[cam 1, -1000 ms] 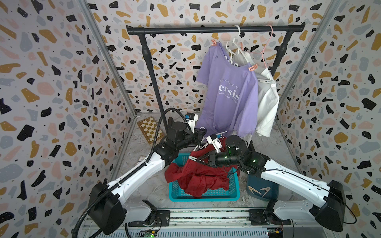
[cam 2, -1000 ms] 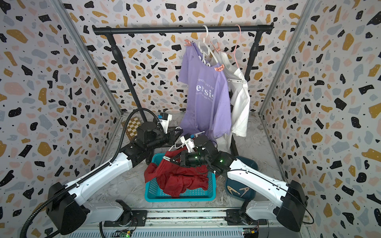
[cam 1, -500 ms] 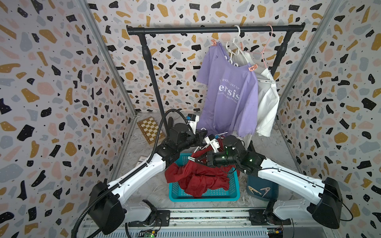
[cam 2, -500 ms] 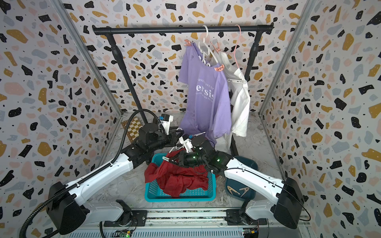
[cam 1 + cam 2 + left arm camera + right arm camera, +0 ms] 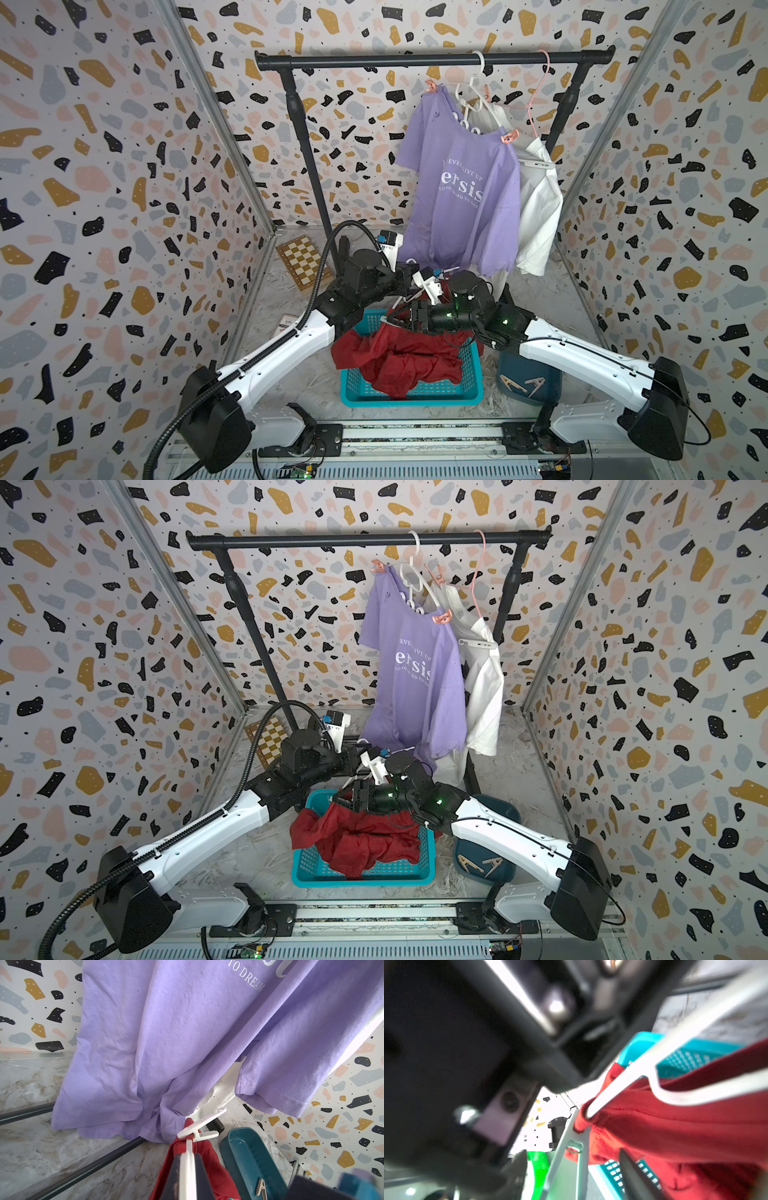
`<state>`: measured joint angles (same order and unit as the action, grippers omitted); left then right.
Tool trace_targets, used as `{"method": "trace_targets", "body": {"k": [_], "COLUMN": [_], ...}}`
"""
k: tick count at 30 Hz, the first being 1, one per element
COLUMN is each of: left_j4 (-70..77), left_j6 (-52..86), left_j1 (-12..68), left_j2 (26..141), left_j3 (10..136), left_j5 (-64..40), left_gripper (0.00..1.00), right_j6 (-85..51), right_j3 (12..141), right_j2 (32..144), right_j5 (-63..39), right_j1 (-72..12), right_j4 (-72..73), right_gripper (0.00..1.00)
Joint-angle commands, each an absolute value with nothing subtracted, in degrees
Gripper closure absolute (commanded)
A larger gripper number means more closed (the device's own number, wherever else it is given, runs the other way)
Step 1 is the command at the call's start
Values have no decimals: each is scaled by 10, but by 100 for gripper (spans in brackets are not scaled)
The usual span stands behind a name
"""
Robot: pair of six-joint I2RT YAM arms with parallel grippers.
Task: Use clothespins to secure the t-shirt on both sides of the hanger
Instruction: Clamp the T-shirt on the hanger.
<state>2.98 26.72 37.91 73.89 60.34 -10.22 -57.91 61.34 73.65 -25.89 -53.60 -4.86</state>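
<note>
1. Two containers stand on the table [image 5: 552, 299]: a teal basket [image 5: 415, 400] in the middle and a dark tub [image 5: 549, 392] just to its right, partly under the right arm.
2. Contents of the basket: a bunched red shirt [image 5: 395, 365]. One fold spills over the left rim, and another part reaches up out of the basket toward the arms.
3. Contents of the tub: two tan pegs [image 5: 513, 382], lying flat on its floor side by side.
4. State of the left pincer [image 5: 188, 1154]: pressed together on a white hanger [image 5: 187, 1167], above the far edge of the basket.
5. Task item: a white peg [image 5: 199, 1128] is clipped onto the end of the hanger, with red shirt cloth caught in its mouth. The right wrist view shows this.
6. State of the right pincer [image 5: 572, 1152]: spread, with one finger on either side of the white peg's handles. A gap shows on both sides, so it is pinching nothing.
7. On the rail [image 5: 432, 62] behind, a purple shirt [image 5: 461, 199] hangs with pink pegs [image 5: 510, 137] at its shoulders. A white shirt [image 5: 540, 208] hangs beside it.
</note>
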Motion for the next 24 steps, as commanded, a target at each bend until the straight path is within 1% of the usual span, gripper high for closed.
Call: {"method": "trace_targets", "body": {"k": [1, 4, 7, 14, 21, 24], "left_j4": [59, 51, 39, 45, 20, 20], "left_j6": [239, 214, 194, 199, 173, 156], "left_j1": [382, 380, 366, 289, 218, 198], "left_j2": [722, 722, 722, 732, 760, 773], "left_j3": [607, 615, 625, 636, 683, 699], "left_j5": [-111, -124, -155, -312, -487, -565], "left_gripper": [100, 100, 100, 100, 100, 100], "right_j6": [-544, -495, -439, -310, -170, -125], "right_j3": [626, 634, 633, 586, 545, 538], "right_j2": [694, 669, 637, 567, 539, 538], "right_j5": [-237, -209, -176, -198, -215, -250], "right_j1": [-537, -533, -519, -419, -327, -297], "right_j4": [-62, -104, -146, -175, -179, -177], "right_gripper": [17, 10, 6, 5, 6, 5]}}
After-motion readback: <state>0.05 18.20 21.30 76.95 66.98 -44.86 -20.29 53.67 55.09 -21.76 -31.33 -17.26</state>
